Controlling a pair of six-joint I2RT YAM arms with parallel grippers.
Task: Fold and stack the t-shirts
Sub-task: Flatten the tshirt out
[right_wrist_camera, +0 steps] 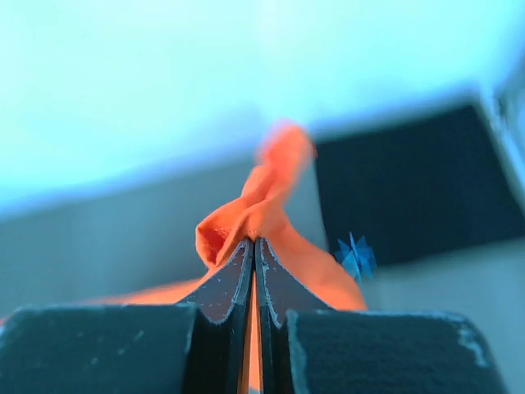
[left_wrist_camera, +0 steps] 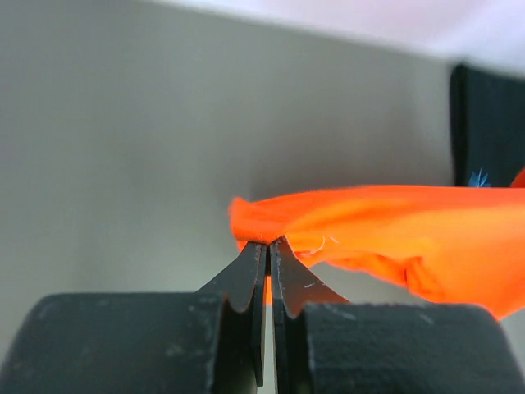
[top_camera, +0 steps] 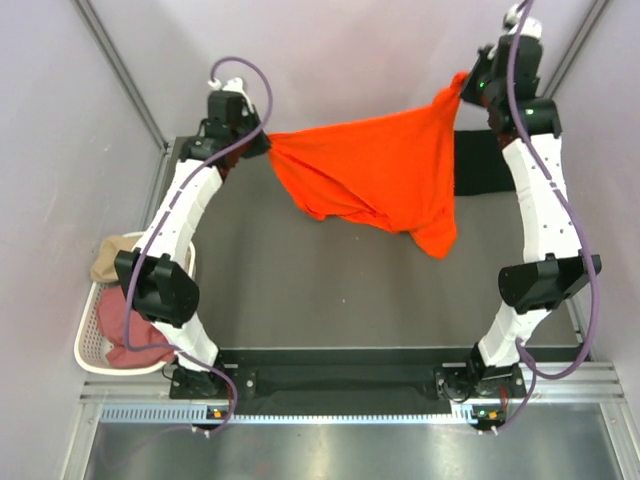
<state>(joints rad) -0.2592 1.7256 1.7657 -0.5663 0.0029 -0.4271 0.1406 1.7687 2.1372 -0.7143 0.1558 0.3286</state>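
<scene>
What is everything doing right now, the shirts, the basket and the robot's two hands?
orange t-shirt: unfolded, hanging stretched between both grippers.
left gripper: shut on one end of the orange t-shirt.
right gripper: shut on its other end.
black t-shirt: lying flat on the table.
basket: upright, holding two shirts.
tan t-shirt: crumpled in the basket.
pink t-shirt: crumpled in the basket.
</scene>
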